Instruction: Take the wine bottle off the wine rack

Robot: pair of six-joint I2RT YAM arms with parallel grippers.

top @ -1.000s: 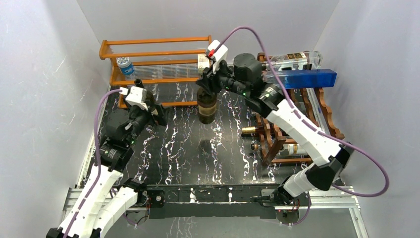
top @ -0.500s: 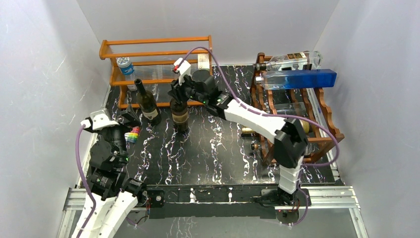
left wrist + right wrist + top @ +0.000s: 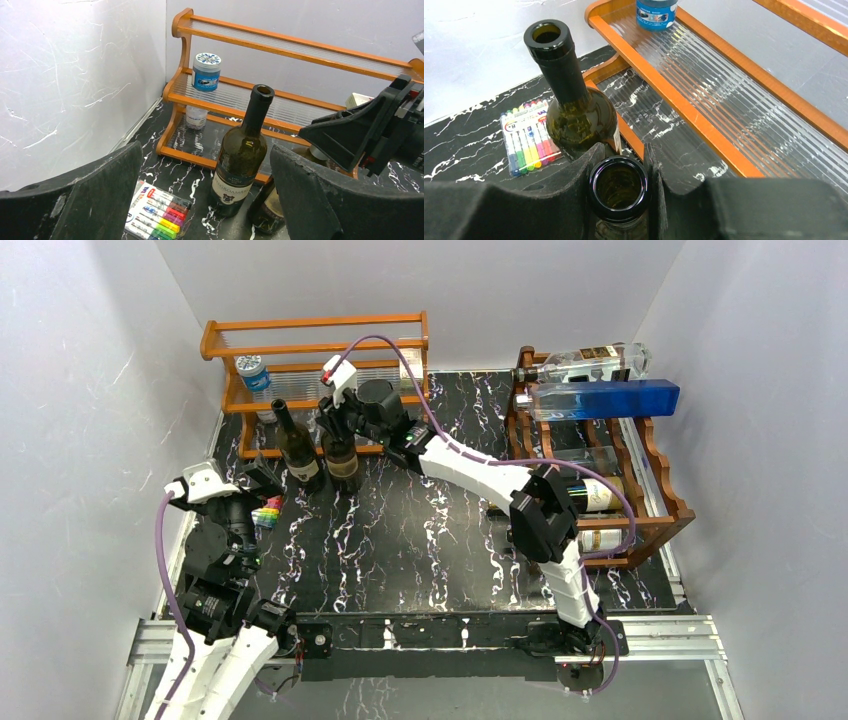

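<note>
The dark reddish-brown wine rack (image 3: 663, 492) stands at the right and holds several bottles. My right gripper (image 3: 337, 422) reaches far left and is shut on the neck of a dark green wine bottle (image 3: 345, 465). In the right wrist view its pads (image 3: 583, 172) clamp the open mouth of this bottle (image 3: 618, 189). The bottle hangs upright beside a second standing wine bottle (image 3: 298, 452), in front of the orange shelf. I cannot tell whether its base touches the table. My left gripper (image 3: 255, 478) is open and empty, left of both bottles (image 3: 240, 160).
An orange wooden shelf (image 3: 310, 325) with clear slats stands at the back left and holds a blue-lidded jar (image 3: 253, 375). A pack of coloured markers (image 3: 266, 512) lies by my left gripper. A clear bottle (image 3: 600, 360) and a blue bottle (image 3: 610, 398) lie on top of the rack.
My right gripper has carried the wine bottle leftward from the rear middle to beside the standing bottle. My left arm pulled back towards the near left, then stayed still.
</note>
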